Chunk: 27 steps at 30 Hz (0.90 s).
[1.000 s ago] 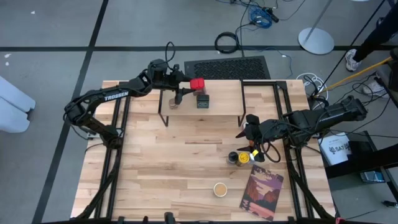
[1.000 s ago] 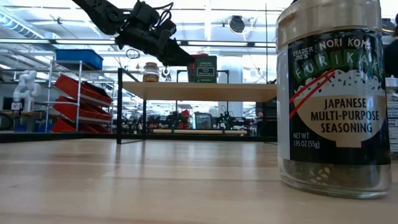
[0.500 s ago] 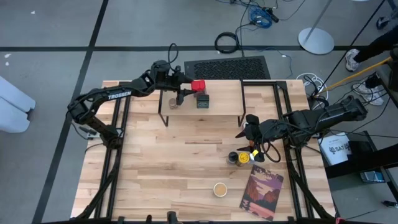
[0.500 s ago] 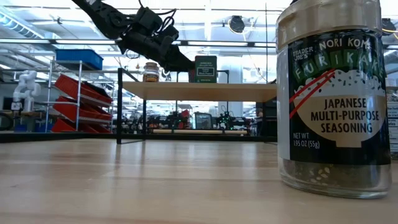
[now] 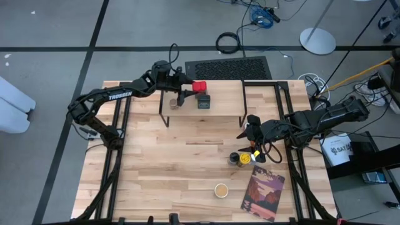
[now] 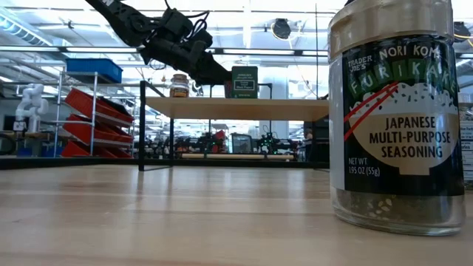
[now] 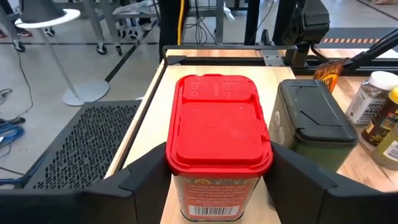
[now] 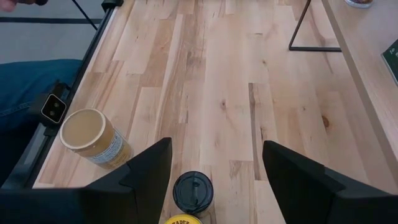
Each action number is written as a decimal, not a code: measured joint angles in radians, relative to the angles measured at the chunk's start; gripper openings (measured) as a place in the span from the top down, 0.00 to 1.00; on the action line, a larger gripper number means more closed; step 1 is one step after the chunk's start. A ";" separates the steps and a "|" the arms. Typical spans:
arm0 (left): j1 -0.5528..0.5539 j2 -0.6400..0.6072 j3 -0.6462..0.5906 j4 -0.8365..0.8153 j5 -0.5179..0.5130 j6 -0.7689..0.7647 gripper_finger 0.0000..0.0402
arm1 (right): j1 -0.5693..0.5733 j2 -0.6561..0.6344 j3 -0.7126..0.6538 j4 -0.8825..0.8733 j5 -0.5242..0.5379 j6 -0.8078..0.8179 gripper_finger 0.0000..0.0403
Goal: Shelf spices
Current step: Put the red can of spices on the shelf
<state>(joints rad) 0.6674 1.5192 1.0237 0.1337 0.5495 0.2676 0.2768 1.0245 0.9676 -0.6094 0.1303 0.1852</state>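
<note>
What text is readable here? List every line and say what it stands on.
"TRADER JOE'S NORI KOM… FURIKA…", "JAPANESE MULTI-PURPOSE SEASONING", "NET WT 1.95 OZ (55g)": seasoning jar.
"TROSSEN": left arm.
Green tin label: too small.
Red-lidded tin barcode digits and lid embossing: unreadable.
Book cover: too small.

Both robot arms are black and made of long, thin parts joined by round joints. The left arm [image 5: 112, 97] has white letters on its side, and thin black cables loop near its tool [image 5: 186, 89]. The right arm [image 5: 328, 117] ends in a tool [image 5: 247, 134] with two flat, wide black fingers [image 8: 146, 174].
</note>
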 joint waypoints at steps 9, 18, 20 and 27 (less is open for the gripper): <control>0.000 0.000 0.000 0.009 0.005 0.000 0.37 | 0.000 0.000 0.000 0.000 0.000 -0.008 0.40; -0.003 0.011 0.001 0.012 0.008 -0.009 0.37 | 0.000 0.000 0.000 0.000 0.000 -0.014 0.40; -0.003 0.032 0.001 0.011 0.006 -0.023 0.37 | 0.000 0.000 0.000 0.000 0.000 -0.014 0.40; -0.013 0.076 0.001 0.039 0.000 -0.022 0.37 | 0.000 0.000 0.000 0.000 0.000 -0.014 0.40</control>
<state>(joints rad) 0.6540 1.5955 1.0248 0.1723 0.5491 0.2451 0.2765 1.0245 0.9676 -0.6098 0.1303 0.1711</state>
